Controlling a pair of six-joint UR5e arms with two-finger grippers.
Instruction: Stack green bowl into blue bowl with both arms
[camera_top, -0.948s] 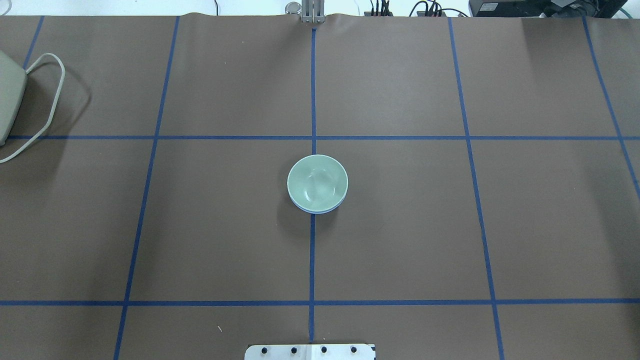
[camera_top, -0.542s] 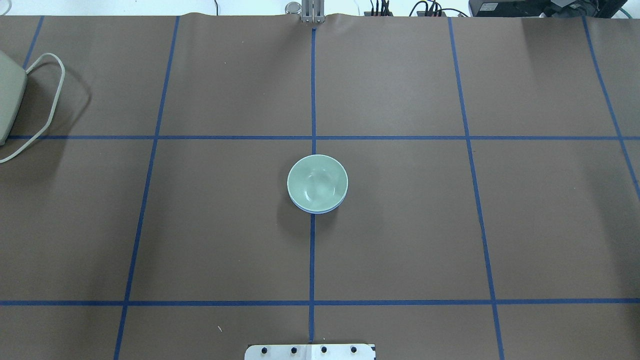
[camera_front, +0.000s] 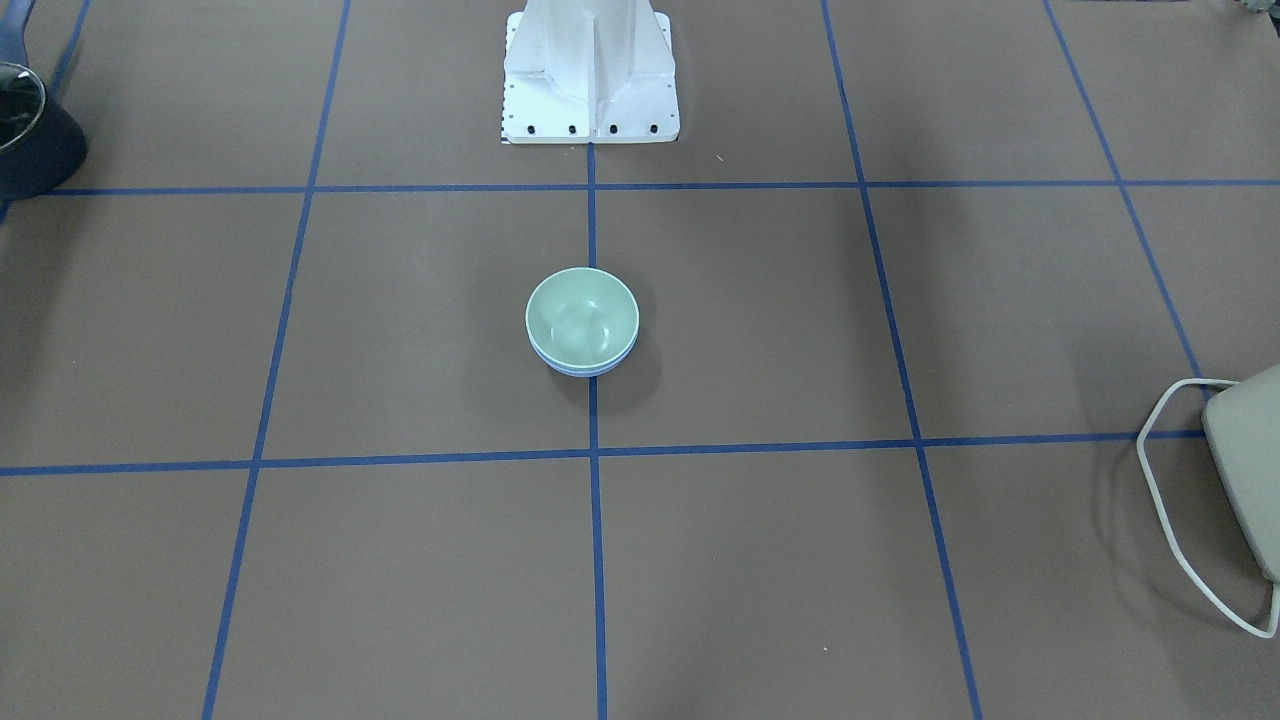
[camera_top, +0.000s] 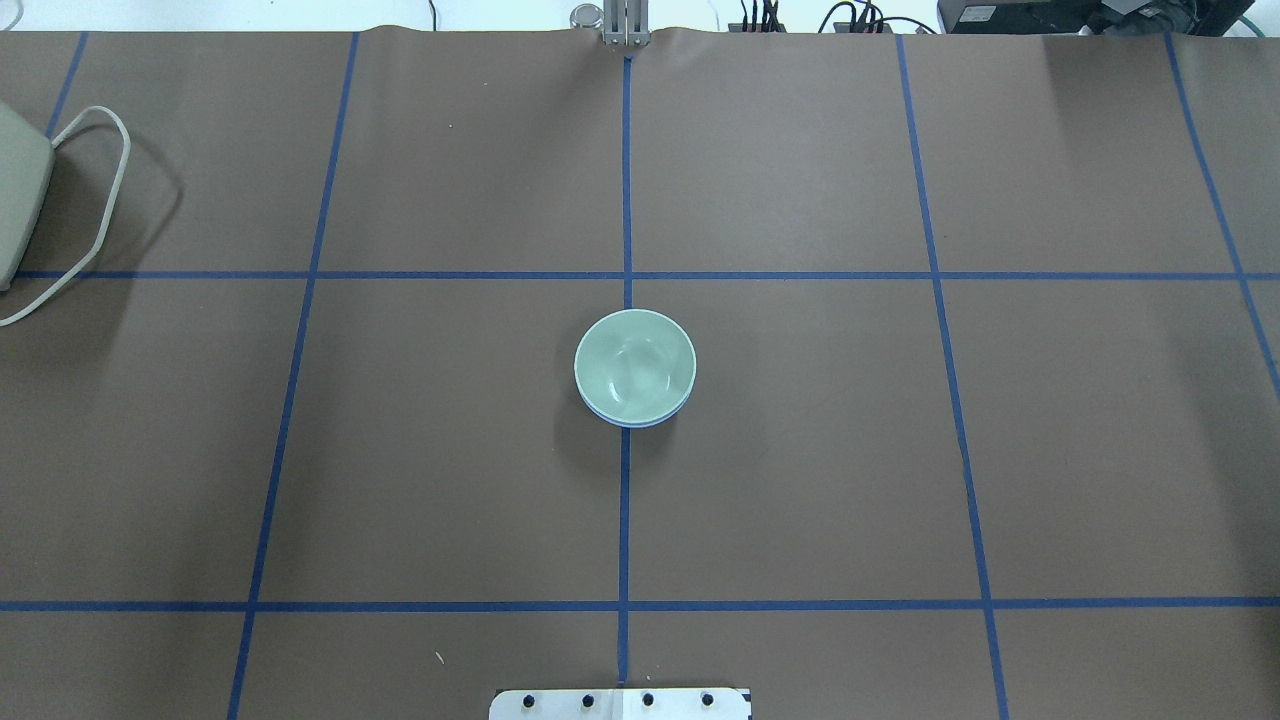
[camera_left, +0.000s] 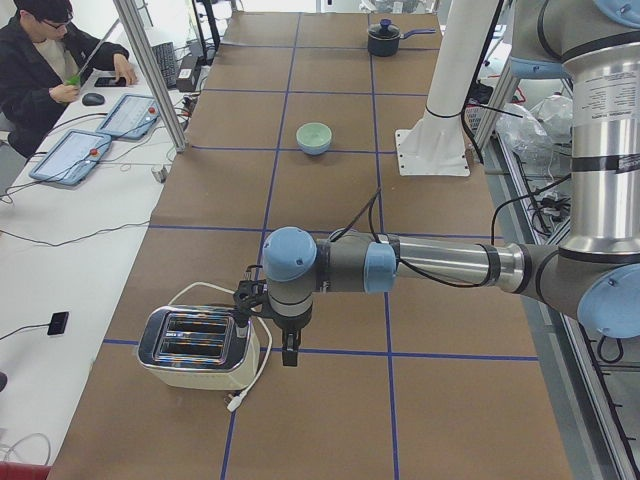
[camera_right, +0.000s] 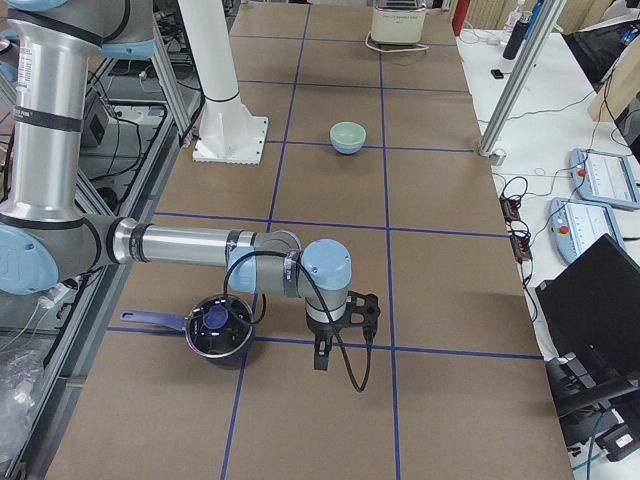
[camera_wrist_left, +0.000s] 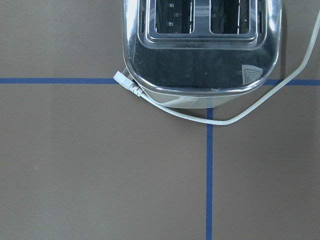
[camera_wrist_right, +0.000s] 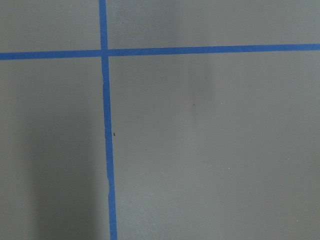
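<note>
The green bowl (camera_top: 635, 365) sits nested inside the blue bowl (camera_top: 627, 423) at the table's centre, on the middle tape line. Only a thin blue edge shows under it. The stack also shows in the front view, green bowl (camera_front: 582, 318) over blue bowl (camera_front: 585, 371), and small in the side views (camera_left: 314, 136) (camera_right: 348, 135). Both arms are far from the bowls. My left gripper (camera_left: 290, 352) hangs beside the toaster at the table's left end. My right gripper (camera_right: 322, 356) hangs beside the pot at the right end. I cannot tell whether either is open or shut.
A chrome toaster (camera_left: 197, 345) with a white cord lies at the left end, also seen in the left wrist view (camera_wrist_left: 200, 45). A dark pot (camera_right: 218, 327) stands at the right end. The white pedestal (camera_front: 590, 70) is at the robot's side. An operator (camera_left: 50, 60) sits beyond the table.
</note>
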